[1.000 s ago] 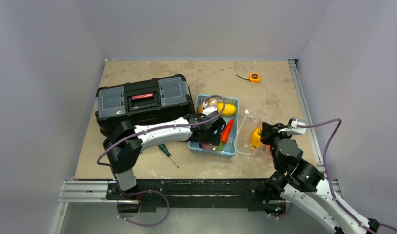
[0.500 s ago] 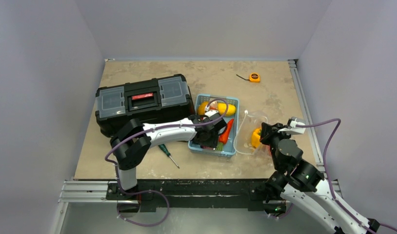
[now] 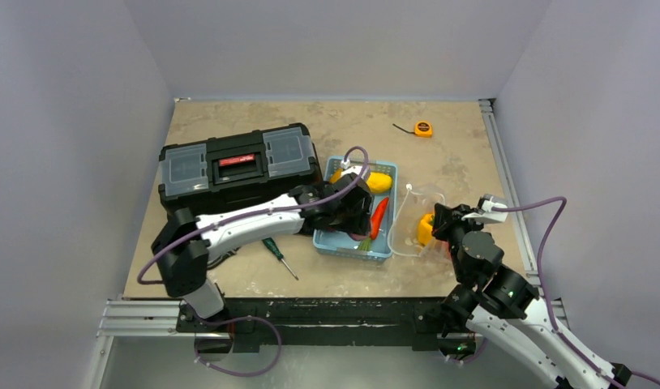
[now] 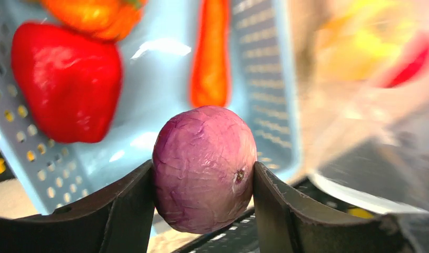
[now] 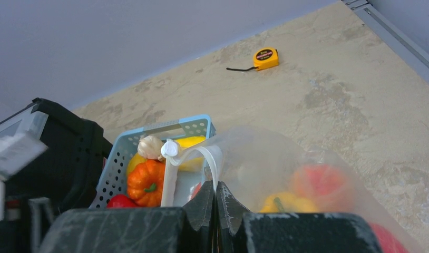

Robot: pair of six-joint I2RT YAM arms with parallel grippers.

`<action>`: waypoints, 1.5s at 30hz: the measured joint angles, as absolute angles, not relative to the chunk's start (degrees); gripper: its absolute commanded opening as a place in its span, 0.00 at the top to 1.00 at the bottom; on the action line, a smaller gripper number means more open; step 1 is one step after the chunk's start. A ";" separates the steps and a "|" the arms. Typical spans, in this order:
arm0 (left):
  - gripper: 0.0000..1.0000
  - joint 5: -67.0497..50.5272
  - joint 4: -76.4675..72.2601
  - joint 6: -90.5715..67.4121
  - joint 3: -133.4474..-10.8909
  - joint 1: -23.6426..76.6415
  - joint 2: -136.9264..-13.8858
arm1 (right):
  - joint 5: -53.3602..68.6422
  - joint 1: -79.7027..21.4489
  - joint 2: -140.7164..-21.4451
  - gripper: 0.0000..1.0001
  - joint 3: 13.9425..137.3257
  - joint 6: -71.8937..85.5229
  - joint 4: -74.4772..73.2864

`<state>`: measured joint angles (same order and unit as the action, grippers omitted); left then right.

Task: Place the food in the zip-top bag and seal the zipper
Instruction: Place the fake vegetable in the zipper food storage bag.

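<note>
The left gripper [image 4: 203,171] clamps a wrinkled purple toy onion [image 4: 204,158] between both fingers over the light blue slotted plastic basket [image 4: 149,121], and the right gripper [image 5: 216,197] is pinched closed on the mouth edge of the crinkly clear dotted zip-top bag [image 5: 265,163], just beside the basket. To do this step well, I think the onion must clear the basket wall and be released only inside the mouth (the opening looks narrow). The basket holds a glossy red pepper [image 4: 65,84], an orange carrot [image 4: 210,52], a small orange pumpkin [image 5: 146,182] and a pale garlic bulb [image 5: 149,146]; a yellow pepper [image 5: 278,203] and a red piece [image 5: 318,184] lie in the bag.
</note>
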<state>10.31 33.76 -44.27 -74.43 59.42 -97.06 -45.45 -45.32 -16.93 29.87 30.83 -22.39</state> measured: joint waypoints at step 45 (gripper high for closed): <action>0.29 -8.62 7.33 -47.62 -72.86 60.18 -93.84 | -45.23 -45.34 -16.91 1.00 29.85 30.76 -22.24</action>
<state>-8.62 7.33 -47.62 -72.86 60.18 -93.84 -45.23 -45.34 -16.91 29.85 30.76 -22.24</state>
